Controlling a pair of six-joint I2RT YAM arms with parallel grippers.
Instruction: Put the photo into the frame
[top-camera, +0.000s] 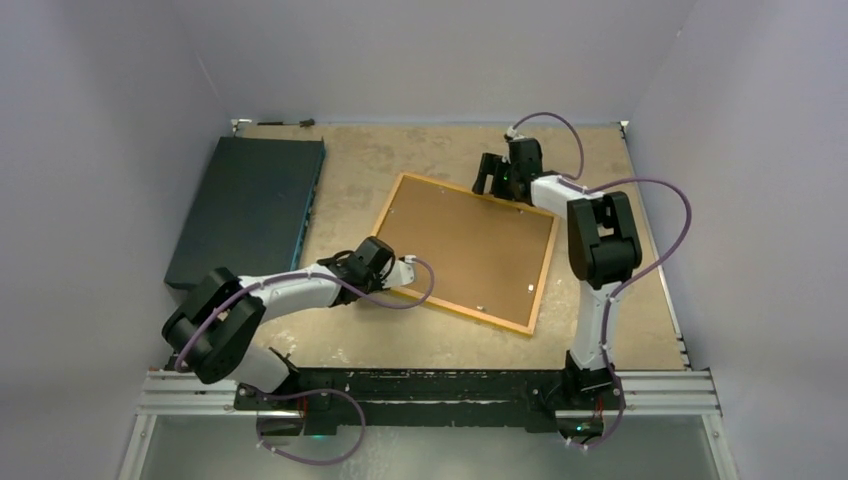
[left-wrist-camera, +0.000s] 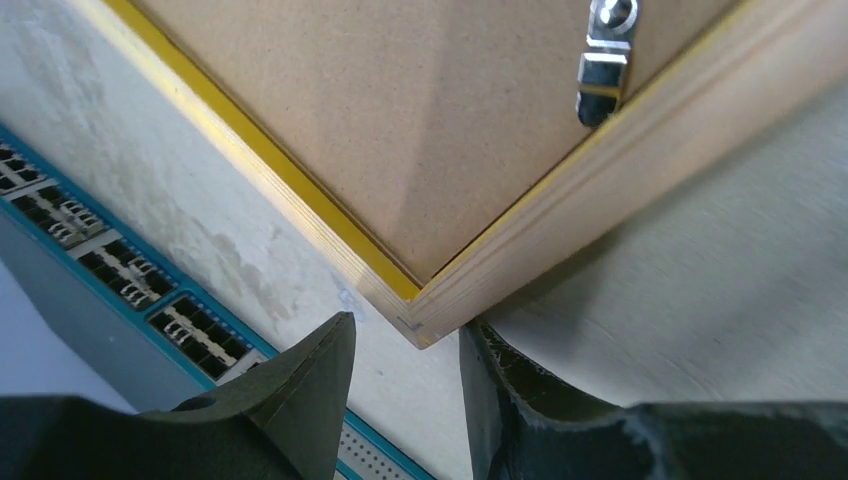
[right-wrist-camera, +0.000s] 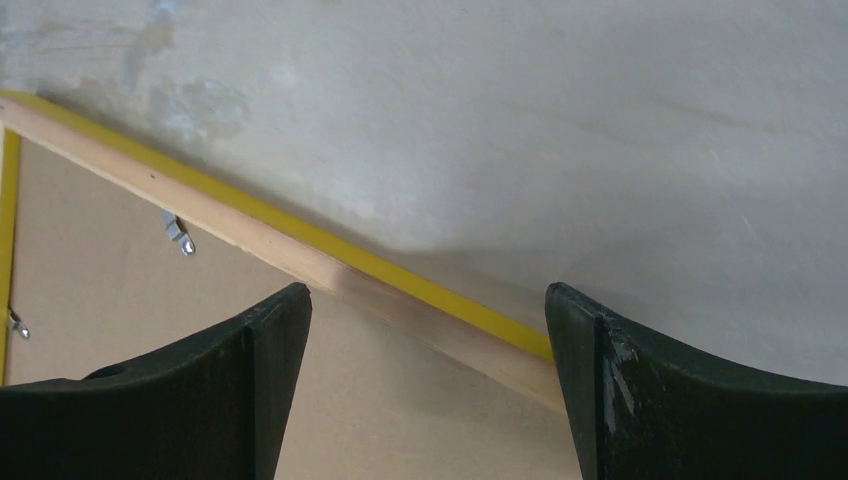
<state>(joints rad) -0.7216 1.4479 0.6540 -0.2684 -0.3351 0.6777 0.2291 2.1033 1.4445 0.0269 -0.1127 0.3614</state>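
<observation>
1. Wood-toned side up, the frame (top-camera: 541, 272) lies flat in the middle of the table (top-camera: 400, 160), turned at an angle, with the brown backing board (top-camera: 470, 245) sitting inside its rails.
2. From where I stand, the photo is nowhere to be seen. It may be under the board, or not in yet; I cannot tell.
3. The left gripper (top-camera: 408, 268) sits low at the frame's near-left corner. Its fingers are partly spread, with the corner tip just ahead of the gap, and nothing is pinched.
4. The right gripper (top-camera: 488, 178) hangs over the far rail, fingers spread wide and holding nothing.
5. A small metal clip (left-wrist-camera: 605, 60) shows on the board's edge near the left gripper.
6. My guess is that the loading is either finished or hidden. What remains would be securing the clips and turning the frame face up.
7. The dark slab (top-camera: 250, 205) lies well apart on the left.
</observation>
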